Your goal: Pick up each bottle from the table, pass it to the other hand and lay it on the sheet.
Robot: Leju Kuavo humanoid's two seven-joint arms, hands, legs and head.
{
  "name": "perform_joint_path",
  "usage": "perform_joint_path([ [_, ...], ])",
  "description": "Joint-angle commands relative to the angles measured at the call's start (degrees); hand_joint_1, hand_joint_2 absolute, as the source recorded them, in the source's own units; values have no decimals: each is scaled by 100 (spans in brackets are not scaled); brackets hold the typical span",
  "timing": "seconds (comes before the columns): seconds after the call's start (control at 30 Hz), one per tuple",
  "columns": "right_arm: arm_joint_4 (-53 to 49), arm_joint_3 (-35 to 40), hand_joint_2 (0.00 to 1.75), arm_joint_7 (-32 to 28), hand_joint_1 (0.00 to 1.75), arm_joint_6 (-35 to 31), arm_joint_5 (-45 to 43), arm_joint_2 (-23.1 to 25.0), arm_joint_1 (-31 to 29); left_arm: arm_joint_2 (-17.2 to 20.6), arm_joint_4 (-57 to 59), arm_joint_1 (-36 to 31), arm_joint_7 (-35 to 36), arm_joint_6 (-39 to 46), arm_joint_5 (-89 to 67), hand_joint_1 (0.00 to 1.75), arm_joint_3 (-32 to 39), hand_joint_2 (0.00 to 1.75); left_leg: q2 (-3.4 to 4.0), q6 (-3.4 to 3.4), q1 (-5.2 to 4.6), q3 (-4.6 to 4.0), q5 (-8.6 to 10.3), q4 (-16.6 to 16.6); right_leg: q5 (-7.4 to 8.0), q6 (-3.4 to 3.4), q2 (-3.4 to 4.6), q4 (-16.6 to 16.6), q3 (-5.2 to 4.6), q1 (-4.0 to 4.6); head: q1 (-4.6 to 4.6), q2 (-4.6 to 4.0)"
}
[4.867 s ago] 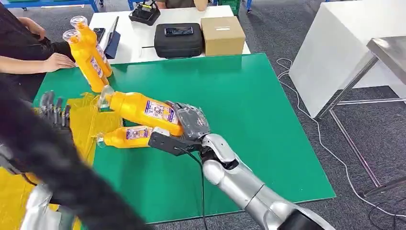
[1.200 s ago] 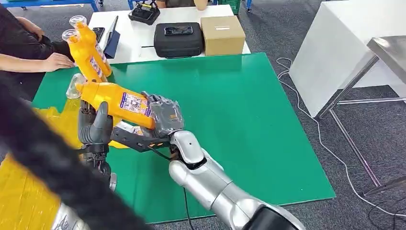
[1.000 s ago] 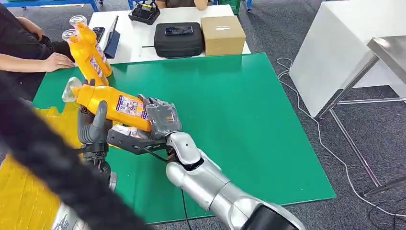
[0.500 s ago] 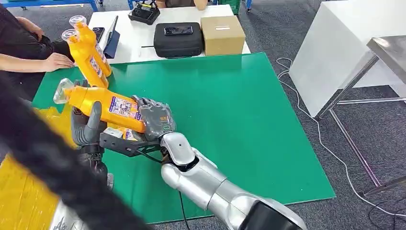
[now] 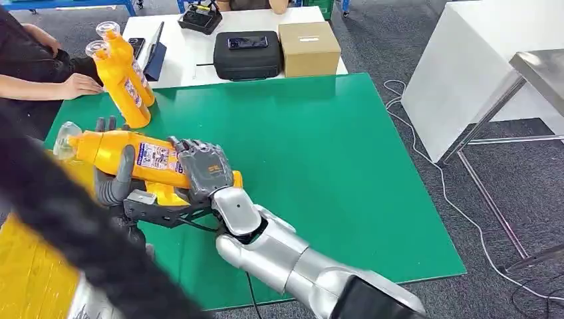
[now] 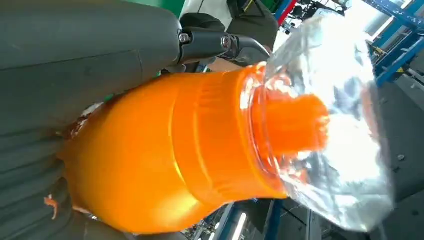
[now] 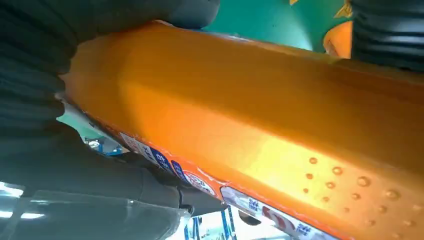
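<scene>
An orange bottle (image 5: 126,154) with a clear cap (image 5: 64,133) hangs level over the left side of the green table (image 5: 332,173). My right hand (image 5: 203,170) grips its base end. My left hand (image 5: 112,183) wraps its neck end, thumb across the front. Close up, the left wrist view has the bottle (image 6: 165,150) and its cap (image 6: 330,130) in my left hand (image 6: 65,55). In the right wrist view the bottle's body (image 7: 280,125) lies in my right hand (image 7: 45,80). Under the hands lies a second bottle (image 5: 165,195), mostly hidden. The yellow sheet (image 5: 30,279) spreads at lower left.
Two more orange bottles (image 5: 123,83) stand upright at the table's back left, by a person's hand (image 5: 80,85). On the white table behind are a black case (image 5: 247,54) and a cardboard box (image 5: 309,48). A dark blurred band crosses the lower left.
Both hands have carried the bottle left, toward the sheet. Earlier my left hand stood apart over the sheet while the right held the bottle alone; now it grips the neck end.
</scene>
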Motion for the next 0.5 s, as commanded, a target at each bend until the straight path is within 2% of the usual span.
perform_joint_path([
  [0.03, 464, 914, 175, 128, 175, 221, -43, -92, -96, 47, 252, -358, 128, -65, 104, 0, -237, 175, -14, -8, 5, 18, 2, -10, -3, 0, -23, -12, 24, 5, 0, 0],
  [0.5, 489, 1352, 175, 365, 175, 393, -499, -92, -335, 0, -10, -331, 122, 97, 117, 0, -147, 175, -13, -5, 3, 4, 1, -1, -3, 0, -20, -4, 8, 3, 0, 0],
])
